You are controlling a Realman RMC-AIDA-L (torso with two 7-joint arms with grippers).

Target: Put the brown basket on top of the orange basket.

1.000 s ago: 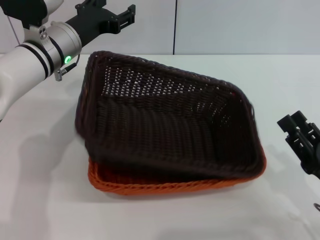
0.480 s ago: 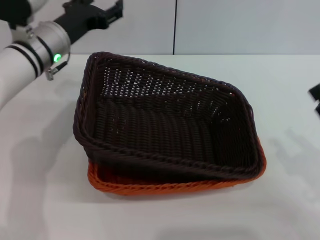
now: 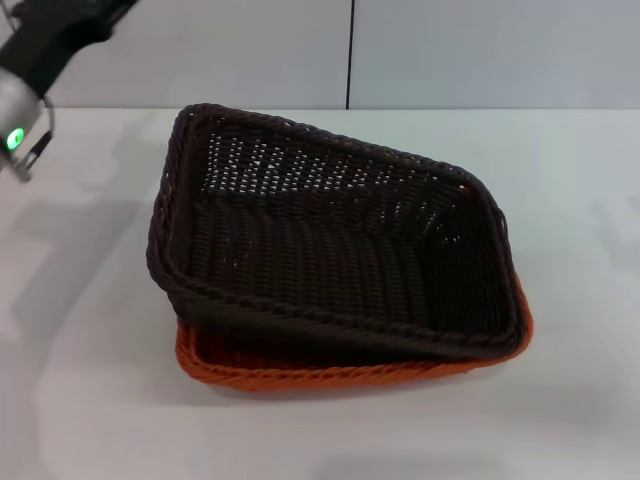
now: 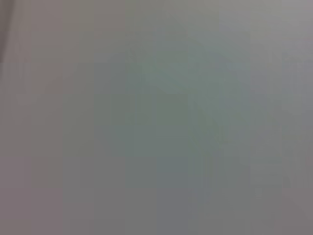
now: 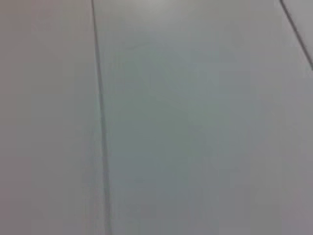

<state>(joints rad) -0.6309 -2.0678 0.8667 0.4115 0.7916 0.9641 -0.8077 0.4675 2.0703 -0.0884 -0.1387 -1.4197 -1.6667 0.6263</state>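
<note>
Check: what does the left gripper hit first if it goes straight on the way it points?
Probably the back wall. The left gripper points up and away from the brown basket, and its wrist view shows only a plain grey surface. Depth is unclear.

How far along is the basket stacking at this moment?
Done, by the look of it: the dark brown woven wicker basket sits on the bright orange woven wicker basket, skewed and tilted, not nested square. Nothing is in hand; only part of the left arm shows at the head view's top corner, and no gripper fingers are visible. What may be left is squaring the stack.
</note>
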